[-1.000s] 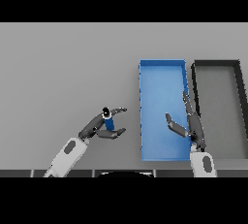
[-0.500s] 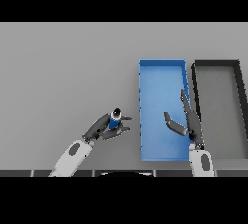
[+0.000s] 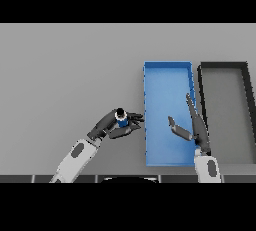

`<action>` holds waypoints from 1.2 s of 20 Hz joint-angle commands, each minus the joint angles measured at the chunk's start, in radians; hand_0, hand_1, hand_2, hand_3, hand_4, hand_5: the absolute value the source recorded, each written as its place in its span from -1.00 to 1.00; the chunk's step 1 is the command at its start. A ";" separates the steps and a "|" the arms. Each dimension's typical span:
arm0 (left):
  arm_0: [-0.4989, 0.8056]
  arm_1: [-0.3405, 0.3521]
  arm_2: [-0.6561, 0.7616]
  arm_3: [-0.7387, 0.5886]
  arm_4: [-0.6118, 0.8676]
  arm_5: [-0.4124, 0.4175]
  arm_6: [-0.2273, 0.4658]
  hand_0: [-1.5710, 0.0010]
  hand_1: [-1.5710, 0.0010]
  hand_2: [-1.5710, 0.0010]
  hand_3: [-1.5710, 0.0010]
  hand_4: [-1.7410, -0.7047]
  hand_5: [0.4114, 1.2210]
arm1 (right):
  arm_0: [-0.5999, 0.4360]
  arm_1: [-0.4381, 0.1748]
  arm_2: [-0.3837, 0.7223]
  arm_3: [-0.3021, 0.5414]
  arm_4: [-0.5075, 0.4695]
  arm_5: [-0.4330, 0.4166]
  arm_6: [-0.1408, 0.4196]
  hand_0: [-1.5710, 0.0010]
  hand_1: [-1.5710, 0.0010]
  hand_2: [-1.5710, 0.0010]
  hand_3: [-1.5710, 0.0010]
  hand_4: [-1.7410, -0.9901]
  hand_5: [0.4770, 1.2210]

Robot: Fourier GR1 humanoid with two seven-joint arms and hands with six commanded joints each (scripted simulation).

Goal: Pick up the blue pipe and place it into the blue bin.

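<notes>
One blue pipe (image 3: pixel 121 120) sits in my left hand (image 3: pixel 116 127), standing roughly upright with its dark top end facing the camera. I see the fingers and thumb curled round it, so the hand is closed on the pipe. It is over the grey table (image 3: pixel 70 70), just to the left of the blue bin (image 3: pixel 167 65) and near the bin's lower half, not over it. The left arm comes in from the lower left edge.

I see the blue bin as a long tray running away from me, its floor bare. My right hand (image 3: pixel 194 127) hangs over the bin's right side, fingers straight and the thumb spread apart, holding nothing. A black bin (image 3: pixel 223 65) of similar shape lies just beside the blue one, on its right.
</notes>
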 commanded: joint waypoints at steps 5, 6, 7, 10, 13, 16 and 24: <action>-0.014 -0.009 -0.012 -0.055 -0.012 -0.033 0.061 -0.99 -0.99 -0.99 -0.99 -0.47 0.99 | -0.008 -0.006 -0.005 0.000 0.005 -0.005 0.005 1.00 1.00 1.00 1.00 0.55 -0.55; -0.018 -0.017 -0.015 -0.052 -0.022 -0.034 0.070 -0.99 -0.99 -0.99 -0.99 -0.47 1.00 | -0.010 0.001 -0.004 0.013 0.005 -0.007 0.005 1.00 1.00 1.00 1.00 0.56 -0.56; -0.014 -0.016 -0.010 -0.065 -0.019 -0.039 0.076 -0.99 -1.00 -1.00 -1.00 -0.47 1.00 | -0.013 -0.010 -0.013 0.008 -0.003 -0.002 0.003 1.00 1.00 1.00 1.00 0.57 -0.55; -0.016 -0.024 0.001 -0.056 -0.027 -0.048 0.075 -1.00 -1.00 -1.00 -1.00 -0.47 1.00 | 0.165 0.098 0.040 -0.106 0.097 -0.133 -0.038 1.00 1.00 1.00 1.00 0.60 -0.55; 0.003 -0.031 -0.001 -0.057 -0.047 -0.050 0.068 -1.00 -1.00 -1.00 -1.00 -0.47 1.00 | 0.459 0.281 0.146 -0.226 0.253 -0.325 -0.102 1.00 1.00 1.00 1.00 0.47 -0.55; 0.000 -0.040 0.008 -0.040 -0.052 -0.069 0.061 -1.00 -1.00 -1.00 -1.00 -0.47 1.00 | 0.596 0.357 0.212 -0.305 0.315 -0.400 -0.136 1.00 1.00 0.97 1.00 0.47 -0.56; 0.011 -0.065 0.022 -0.056 -0.066 -0.105 0.080 -1.00 -1.00 -1.00 -1.00 -0.47 1.00 | 0.503 0.227 0.318 -0.504 0.100 -0.016 0.101 1.00 0.98 0.86 1.00 0.34 -0.73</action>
